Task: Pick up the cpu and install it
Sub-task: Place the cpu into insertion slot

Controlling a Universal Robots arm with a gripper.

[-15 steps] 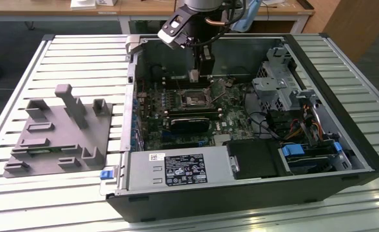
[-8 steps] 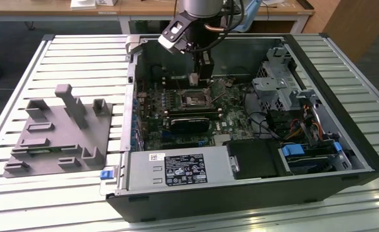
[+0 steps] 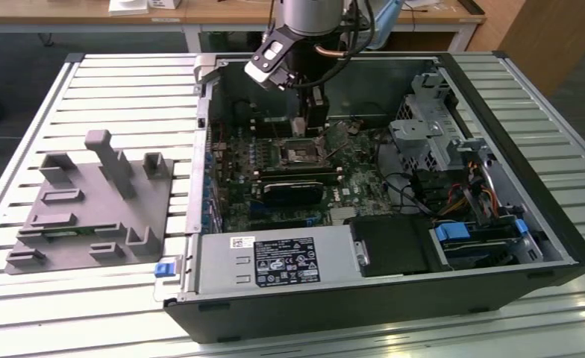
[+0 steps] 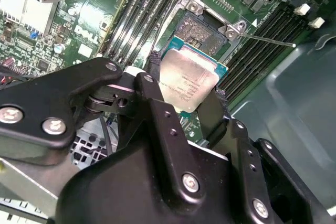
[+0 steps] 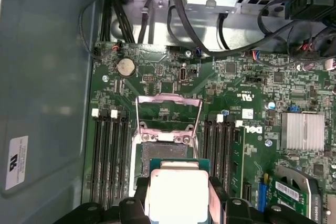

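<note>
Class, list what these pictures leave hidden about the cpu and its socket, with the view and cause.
Underside of the cpu: turned away from both wrist views.
Gap between cpu and socket: the gripper stands before it in the exterior view.
Part of the socket: covered by the cpu in the first wrist view.
One edge of the cpu: cut off by the first wrist view's border.

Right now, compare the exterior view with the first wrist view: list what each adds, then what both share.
Exterior view adds: the grey tray outside the case and the arm reaching in. First wrist view adds: the cpu gripped in the claw, close to the open socket, and a coin battery. Both share: that socket and the green motherboard.
</note>
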